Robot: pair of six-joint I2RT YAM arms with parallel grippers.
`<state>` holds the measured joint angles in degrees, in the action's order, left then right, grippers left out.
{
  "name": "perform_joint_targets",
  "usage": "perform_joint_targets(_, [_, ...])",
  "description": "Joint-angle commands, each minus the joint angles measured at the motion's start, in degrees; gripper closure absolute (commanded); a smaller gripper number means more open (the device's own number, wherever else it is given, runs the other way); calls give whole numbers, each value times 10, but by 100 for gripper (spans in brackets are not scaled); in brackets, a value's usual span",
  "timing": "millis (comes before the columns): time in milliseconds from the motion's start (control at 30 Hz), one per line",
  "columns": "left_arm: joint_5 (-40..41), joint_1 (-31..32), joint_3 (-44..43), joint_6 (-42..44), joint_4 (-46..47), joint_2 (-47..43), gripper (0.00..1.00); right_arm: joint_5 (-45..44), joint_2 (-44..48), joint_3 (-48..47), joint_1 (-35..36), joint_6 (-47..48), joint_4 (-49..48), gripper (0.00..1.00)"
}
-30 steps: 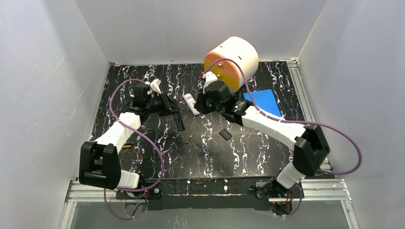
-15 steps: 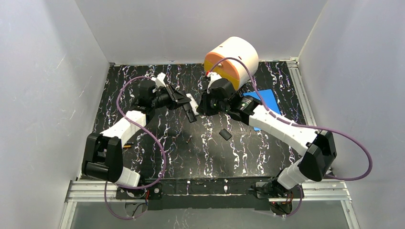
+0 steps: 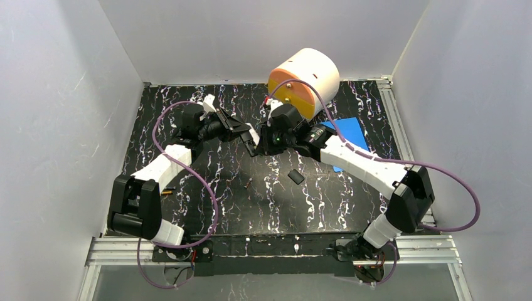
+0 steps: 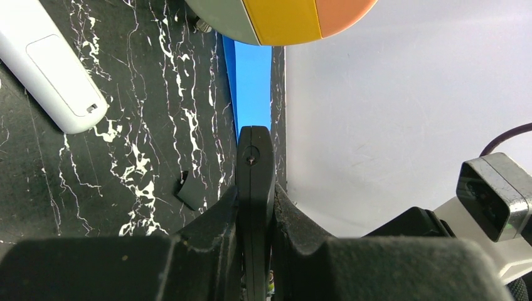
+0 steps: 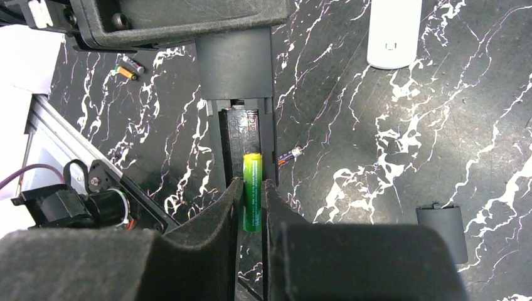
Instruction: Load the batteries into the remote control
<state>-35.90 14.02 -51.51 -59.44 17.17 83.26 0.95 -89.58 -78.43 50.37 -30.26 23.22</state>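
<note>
Green battery (image 5: 253, 164) is pinched in the near-closed right gripper (image 5: 252, 184) over the remote (image 5: 235, 69), which is clamped by the left gripper (image 4: 255, 195).

white-black arms (image 3: 357, 162), purple cables (image 3: 155, 133)

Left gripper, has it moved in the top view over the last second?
Yes. The left gripper has swung right and slightly farther back, toward the orange cylinder.

We look down on the marbled table (image 3: 313, 207) from above and behind the arm bases. Our two wrist cameras sit close in, facing each other across the black remote (image 4: 254, 182), and both catch the white remote (image 4: 50, 69) and loose black cover (image 4: 191, 191).
</note>
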Motion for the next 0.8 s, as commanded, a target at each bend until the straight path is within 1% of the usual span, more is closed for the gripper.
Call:
perform_joint_targets(0, [-3, 3, -19, -8, 8, -1, 100, 16, -9, -38, 1, 6, -8, 79])
perform_joint_targets(500, [-9, 4, -17, -20, 8, -4, 100, -7, -28, -55, 2, 18, 14, 74])
perform_joint_targets(767, [-2, 4, -22, -34, -9, -6, 100, -7, -35, -61, 2, 12, 12, 64])
